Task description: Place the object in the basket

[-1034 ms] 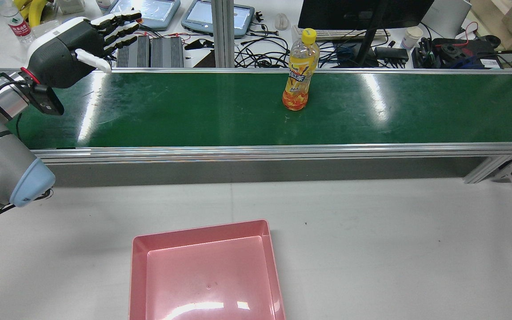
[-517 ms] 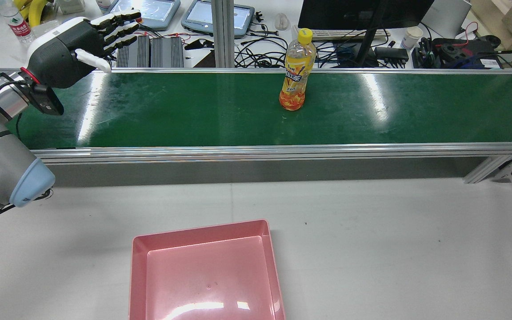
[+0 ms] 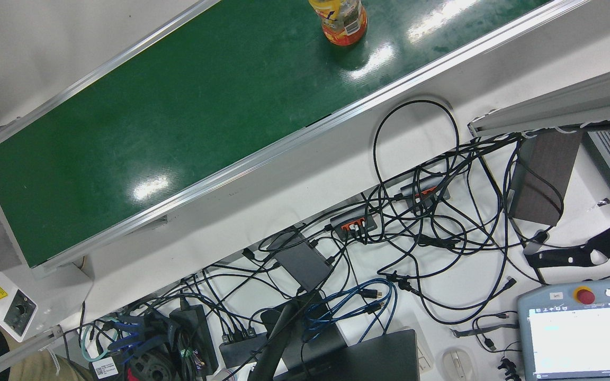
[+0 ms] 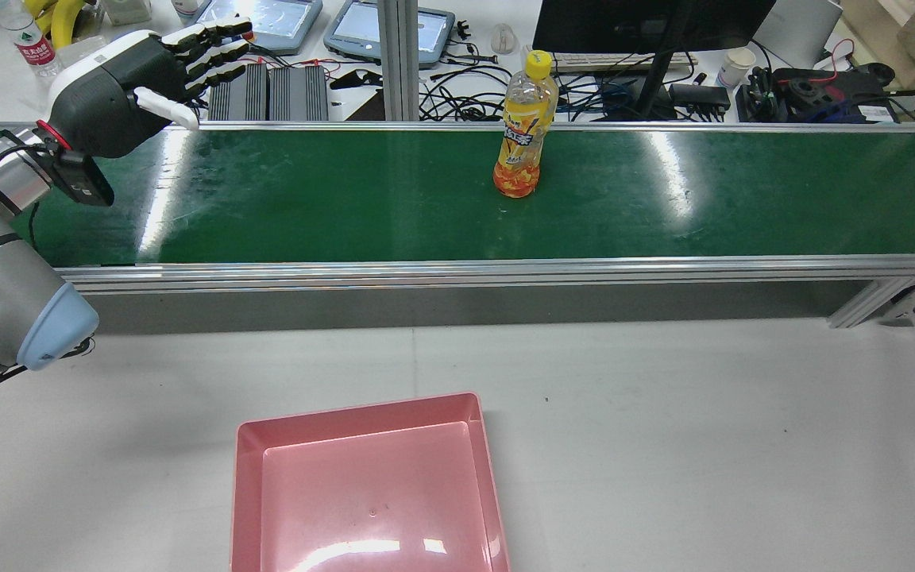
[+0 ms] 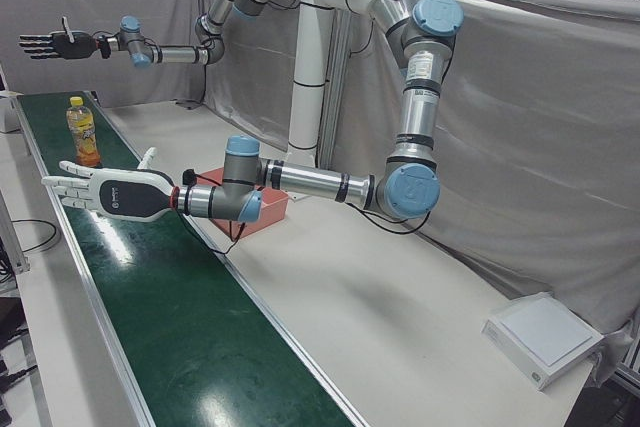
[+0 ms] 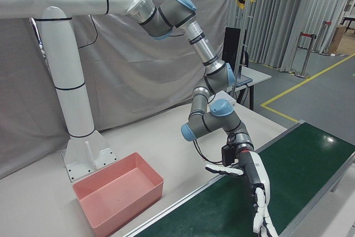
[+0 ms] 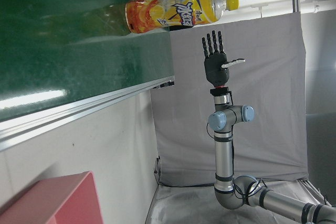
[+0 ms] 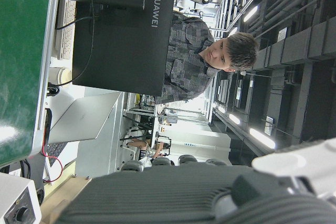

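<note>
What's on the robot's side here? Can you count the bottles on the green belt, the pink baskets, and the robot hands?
Bottles: 1
Pink baskets: 1
Robot hands: 2, the left hand and the right hand
Total: 4

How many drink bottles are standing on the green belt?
1: the orange drink bottle stands upright mid-belt on the green belt, toward its far edge. None seems hidden.

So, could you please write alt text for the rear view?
An upright orange drink bottle stands on the green conveyor belt. The open left hand hovers over the belt's left end, and an empty pink basket sits on the near table.
</note>
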Tool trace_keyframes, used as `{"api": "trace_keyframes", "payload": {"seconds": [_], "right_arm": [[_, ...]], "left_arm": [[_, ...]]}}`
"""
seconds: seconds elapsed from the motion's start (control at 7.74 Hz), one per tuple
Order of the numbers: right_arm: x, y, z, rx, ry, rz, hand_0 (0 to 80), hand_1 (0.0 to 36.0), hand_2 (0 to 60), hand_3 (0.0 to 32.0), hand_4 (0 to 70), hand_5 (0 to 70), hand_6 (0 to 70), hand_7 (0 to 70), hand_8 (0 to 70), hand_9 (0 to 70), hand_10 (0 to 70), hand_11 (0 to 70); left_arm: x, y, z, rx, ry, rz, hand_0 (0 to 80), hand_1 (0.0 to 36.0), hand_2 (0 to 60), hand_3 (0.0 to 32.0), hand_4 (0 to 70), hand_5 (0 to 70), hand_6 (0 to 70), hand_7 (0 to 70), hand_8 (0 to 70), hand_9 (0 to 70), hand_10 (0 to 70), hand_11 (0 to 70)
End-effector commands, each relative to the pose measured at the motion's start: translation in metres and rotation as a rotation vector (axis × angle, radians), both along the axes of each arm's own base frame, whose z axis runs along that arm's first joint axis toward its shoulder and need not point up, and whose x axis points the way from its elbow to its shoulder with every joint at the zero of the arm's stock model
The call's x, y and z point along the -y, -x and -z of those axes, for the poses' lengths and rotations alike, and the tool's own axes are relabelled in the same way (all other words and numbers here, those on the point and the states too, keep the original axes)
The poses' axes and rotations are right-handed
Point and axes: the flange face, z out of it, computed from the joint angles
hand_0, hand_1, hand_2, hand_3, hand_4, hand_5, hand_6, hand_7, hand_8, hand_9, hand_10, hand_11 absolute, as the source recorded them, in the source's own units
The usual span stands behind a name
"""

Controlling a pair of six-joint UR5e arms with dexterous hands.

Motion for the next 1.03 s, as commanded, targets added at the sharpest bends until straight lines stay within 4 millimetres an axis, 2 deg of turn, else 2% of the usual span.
{"api": "trace_keyframes", "payload": {"seconds": [0.0,0.9], "right_arm": [[-0.0001,-0.0005,0.0,0.0,-0.001,-0.001,0.0,0.0,0.0,0.0,0.0,0.0,0.0,0.0,0.0,0.0,0.0,0.0],[-0.0002,-0.0004,-0.0001,0.0,0.001,-0.001,0.0,0.0,0.0,0.0,0.0,0.0,0.0,0.0,0.0,0.0,0.0,0.0]], "left_arm": [[0.0,0.0003,-0.0004,0.0,0.001,0.0,53.7,7.7,0.0,1.2,14.6,13.9,1.1,0.0,7.5,8.4,6.1,10.1],[0.0001,0.0014,0.0003,-0.001,-0.001,0.002,53.9,7.9,0.0,1.2,14.4,14.1,1.1,0.0,7.2,8.0,6.0,10.0]]}}
